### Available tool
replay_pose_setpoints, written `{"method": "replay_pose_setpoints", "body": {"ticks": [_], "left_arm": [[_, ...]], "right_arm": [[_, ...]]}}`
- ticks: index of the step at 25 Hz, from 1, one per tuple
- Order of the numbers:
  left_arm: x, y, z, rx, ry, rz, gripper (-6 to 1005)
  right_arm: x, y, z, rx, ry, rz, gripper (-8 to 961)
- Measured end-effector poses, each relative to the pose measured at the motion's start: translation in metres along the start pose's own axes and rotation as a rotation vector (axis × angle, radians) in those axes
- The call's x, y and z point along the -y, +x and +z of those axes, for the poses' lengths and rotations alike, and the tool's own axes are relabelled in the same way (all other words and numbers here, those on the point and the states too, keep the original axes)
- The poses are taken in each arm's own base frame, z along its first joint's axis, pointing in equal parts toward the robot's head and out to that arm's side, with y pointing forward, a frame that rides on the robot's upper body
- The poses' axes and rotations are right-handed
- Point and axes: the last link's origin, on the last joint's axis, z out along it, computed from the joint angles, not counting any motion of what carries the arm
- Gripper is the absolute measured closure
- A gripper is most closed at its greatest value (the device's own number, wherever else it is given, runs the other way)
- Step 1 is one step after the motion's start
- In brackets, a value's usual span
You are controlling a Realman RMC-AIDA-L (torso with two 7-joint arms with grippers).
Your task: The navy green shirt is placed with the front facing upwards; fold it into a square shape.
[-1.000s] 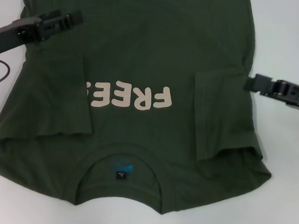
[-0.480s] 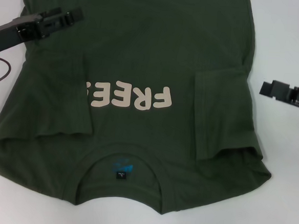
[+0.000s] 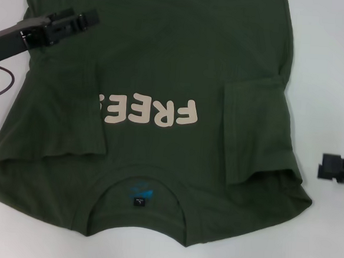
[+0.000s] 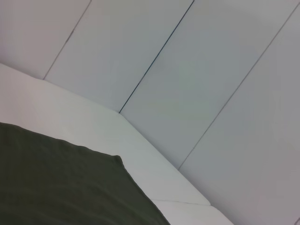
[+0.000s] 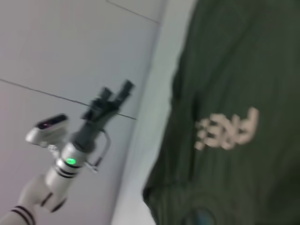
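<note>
I see the navy green shirt [image 3: 156, 104] lying flat on the white worktop [image 3: 337, 52], front up, with its collar at the near edge and the cream "FREE" lettering [image 3: 149, 111] upside down to me. Both short sleeves are folded inward onto the body, the one on my left covering the last part of the lettering. Inside the collar I can make out a small black neck tag [image 3: 138, 202] with blue print above it.

My left gripper [image 3: 79, 21] hangs over the shirt's far left part, above the cloth near its left edge; its fingers are wide open with nothing between them, and they do not touch the fabric. My right gripper [image 3: 334, 168] sits off the shirt entirely, over bare worktop just beyond the right edge, level with the folded right sleeve. I cannot tell how its fingers are set, as only its dark end shows at the frame's border.
</note>
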Motion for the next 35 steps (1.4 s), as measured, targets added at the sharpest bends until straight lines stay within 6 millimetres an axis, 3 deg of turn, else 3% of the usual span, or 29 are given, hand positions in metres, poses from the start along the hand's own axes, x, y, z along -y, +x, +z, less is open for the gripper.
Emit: {"method": "replay_pose_setpoints", "body": {"ticks": [10,35], "left_arm": [[0.0,-0.002,0.0,0.0,-0.001,0.002,93],[0.0,-0.004,-0.001,0.0,0.006,0.014,93]], "right_arm": [[0.011,0.019,-0.024,-0.058,0.143,0.2,39],[0.027,0.012,-0.004,-0.076,0.243,0.255,38]]}}
